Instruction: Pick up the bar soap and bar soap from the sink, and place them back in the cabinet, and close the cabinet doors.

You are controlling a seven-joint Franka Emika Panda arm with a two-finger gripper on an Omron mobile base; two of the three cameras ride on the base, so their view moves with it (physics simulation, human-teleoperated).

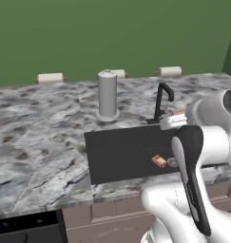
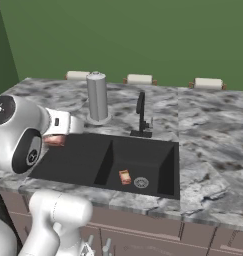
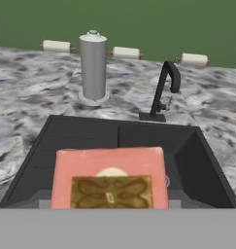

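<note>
You have one reddish-orange bar soap (image 3: 109, 177) clamped in the two-finger gripper (image 2: 55, 140) and lifted above the dark grey-black sink (image 1: 112, 156). The second bar soap (image 2: 125, 177) lies on the basin floor just beside the drain, so I judge you under halfway, with both stowings and the door closing left. Count two soaps, one black faucet (image 2: 141, 115), one grey cylinder (image 2: 97, 96) and three white rolls (image 3: 56, 46) behind.
</note>
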